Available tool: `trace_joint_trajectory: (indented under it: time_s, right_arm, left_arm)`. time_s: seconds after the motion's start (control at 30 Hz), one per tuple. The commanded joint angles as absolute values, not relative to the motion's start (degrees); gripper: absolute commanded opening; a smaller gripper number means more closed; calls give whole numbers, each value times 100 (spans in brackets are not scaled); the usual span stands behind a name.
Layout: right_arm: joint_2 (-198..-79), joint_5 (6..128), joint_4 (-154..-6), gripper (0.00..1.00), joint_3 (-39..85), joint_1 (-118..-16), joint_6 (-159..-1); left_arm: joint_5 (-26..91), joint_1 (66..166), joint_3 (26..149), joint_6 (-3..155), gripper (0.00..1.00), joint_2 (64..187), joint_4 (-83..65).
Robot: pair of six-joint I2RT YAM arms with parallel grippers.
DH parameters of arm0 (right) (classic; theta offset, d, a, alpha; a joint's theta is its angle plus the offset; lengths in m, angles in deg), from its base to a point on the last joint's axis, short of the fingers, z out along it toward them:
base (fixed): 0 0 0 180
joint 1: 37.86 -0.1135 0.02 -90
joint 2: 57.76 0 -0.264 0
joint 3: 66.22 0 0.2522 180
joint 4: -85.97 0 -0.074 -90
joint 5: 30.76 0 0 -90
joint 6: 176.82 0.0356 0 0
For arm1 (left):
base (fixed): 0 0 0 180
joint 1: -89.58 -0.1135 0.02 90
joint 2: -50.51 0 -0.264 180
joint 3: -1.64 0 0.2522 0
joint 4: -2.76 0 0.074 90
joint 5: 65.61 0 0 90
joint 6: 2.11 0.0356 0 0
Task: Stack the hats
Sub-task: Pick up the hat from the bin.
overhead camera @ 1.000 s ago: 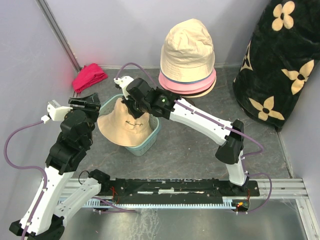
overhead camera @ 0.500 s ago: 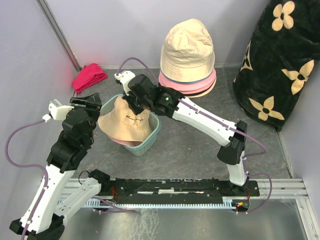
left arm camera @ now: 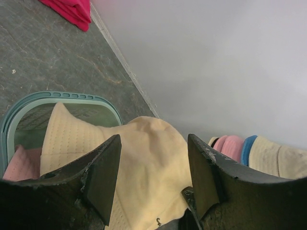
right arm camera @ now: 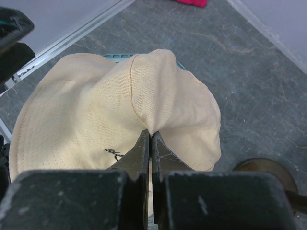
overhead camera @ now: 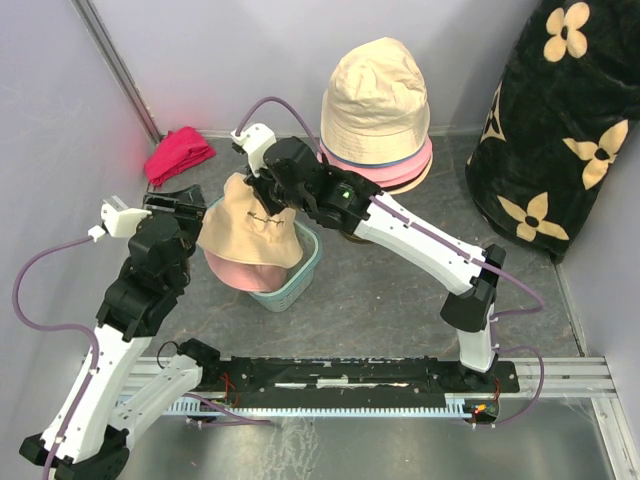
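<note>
**Beige hat pinched at the crown, over the basket**

Beige hat (overhead camera: 250, 235) is in my right gripper (overhead camera: 264, 206). The jaws are pressed together on a fold of cloth at the top of the crown, and the right wrist view shows the fabric bunched into a ridge just above the fingertips (right arm camera: 144, 143). The hat hangs brim-down over the teal basket (overhead camera: 300, 275) and covers most of its opening. I cannot tell whether the brim touches the basket rim.

A pink hat (overhead camera: 245, 275) lies in the basket under the beige one. Its edge shows below the brim in the top view.

My left gripper (overhead camera: 185, 203) is spread wide and holds nothing. It sits at the basket's left side, just beside the hanging brim. In the left wrist view the beige crown fills the gap between the fingers (left arm camera: 103, 177).

The stack of hats (overhead camera: 378, 95) stands at the back of the table (overhead camera: 400, 290), well apart from the basket. It has a beige hat on top, with blue and pink brims under it.

A red cloth (overhead camera: 178, 152) lies in the far left corner. Black flowered fabric (overhead camera: 560, 130) stands at the right.
</note>
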State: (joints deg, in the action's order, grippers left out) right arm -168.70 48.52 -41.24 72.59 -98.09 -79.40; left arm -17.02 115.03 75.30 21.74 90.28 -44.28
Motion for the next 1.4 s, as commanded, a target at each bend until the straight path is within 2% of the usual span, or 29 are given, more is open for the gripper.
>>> trace_joint_trajectory:
  time_s: [0.0, 0.67, 0.93, 1.17, 1.37]
  right_arm:
    - [-16512, 4554, -4881, 2, 7513, -9819, -8207]
    - [-16545, 4652, -5960, 2, 7925, -9881, -8700]
    - [-16631, 4876, -6784, 2, 8087, -9882, -8927]
    - [-17146, 5169, -7096, 2, 9082, -9882, -9057]
    - [-17237, 5332, -7650, 2, 9420, -9883, -9208]
  left_arm:
    - [-1728, 11478, 7581, 2262, 64, 9068, -4244]
    - [-1985, 11480, 7903, 2407, 64, 9026, -4019]
    - [-2217, 11474, 7695, 2395, 64, 8648, -3508]
    - [-2546, 11476, 7816, 2658, 64, 8396, -3444]
    - [-2693, 11475, 7802, 2787, 63, 8288, -3464]
